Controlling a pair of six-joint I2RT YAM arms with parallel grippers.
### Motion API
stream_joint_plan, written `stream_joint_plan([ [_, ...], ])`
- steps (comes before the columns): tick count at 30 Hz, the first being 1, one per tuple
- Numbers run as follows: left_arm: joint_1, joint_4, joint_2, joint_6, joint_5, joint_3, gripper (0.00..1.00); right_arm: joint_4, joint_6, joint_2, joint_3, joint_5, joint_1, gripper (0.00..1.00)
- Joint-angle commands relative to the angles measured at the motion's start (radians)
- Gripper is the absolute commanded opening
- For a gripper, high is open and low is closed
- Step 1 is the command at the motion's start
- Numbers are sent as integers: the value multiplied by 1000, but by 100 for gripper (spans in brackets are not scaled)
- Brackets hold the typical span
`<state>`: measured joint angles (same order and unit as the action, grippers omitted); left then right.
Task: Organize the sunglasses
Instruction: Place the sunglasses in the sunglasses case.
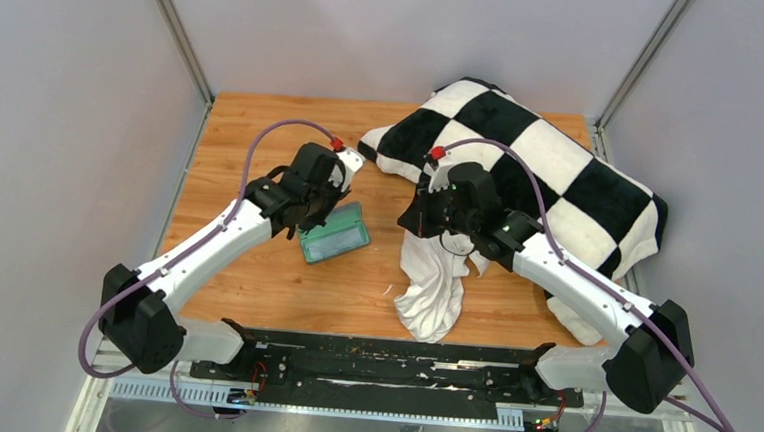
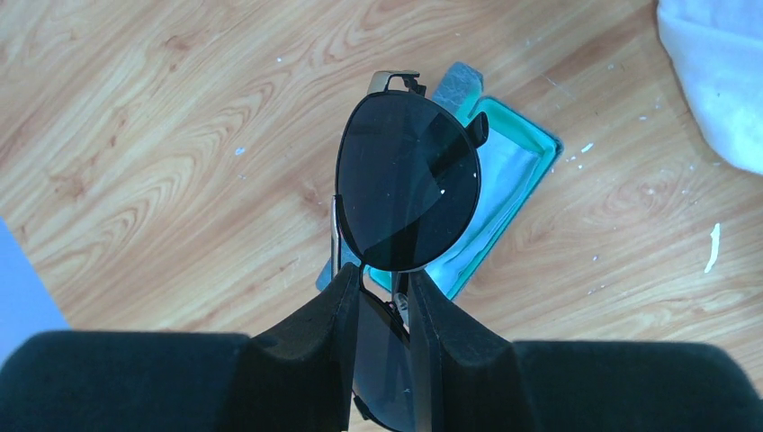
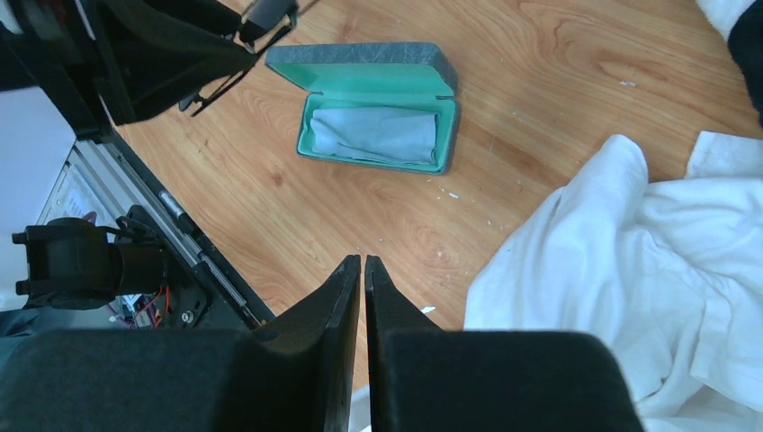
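Note:
The sunglasses (image 2: 409, 189) are black and thin-framed with dark lenses. My left gripper (image 2: 382, 281) is shut on them at the bridge and holds them in the air just over the open grey-blue case (image 2: 531, 148). One lens sticks out past the fingertips. The case (image 1: 335, 233) lies open on the wooden table, mint-green inside, with the light-blue cloth (image 3: 373, 135) lying in it. My right gripper (image 3: 362, 263) is shut and empty, above the table beside a white garment. In the top view it (image 1: 438, 214) hovers to the right of the case.
A crumpled white garment (image 1: 434, 279) lies under and in front of the right gripper. A black-and-white checkered blanket (image 1: 531, 165) fills the back right. A black rail (image 1: 379, 361) runs along the near edge. Grey walls enclose the table.

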<state>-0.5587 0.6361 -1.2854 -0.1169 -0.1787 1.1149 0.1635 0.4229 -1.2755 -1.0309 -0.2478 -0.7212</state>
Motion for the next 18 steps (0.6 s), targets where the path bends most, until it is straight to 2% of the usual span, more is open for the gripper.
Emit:
stream_joint_plan([
  [1, -58, -9, -80, -75, -57, 43, 26, 27, 3, 50, 20, 22, 29, 11],
  [8, -143, -21, -178, -121, -92, 14, 29, 43, -5, 176, 86, 131, 56, 13],
  [15, -181, -148, -144, -199, -109, -135, 30, 82, -35, 240, 106, 150, 98, 14],
  [18, -197, -200, -135, -227, -162, -184, 30, 84, -38, 245, 112, 148, 104, 14],
])
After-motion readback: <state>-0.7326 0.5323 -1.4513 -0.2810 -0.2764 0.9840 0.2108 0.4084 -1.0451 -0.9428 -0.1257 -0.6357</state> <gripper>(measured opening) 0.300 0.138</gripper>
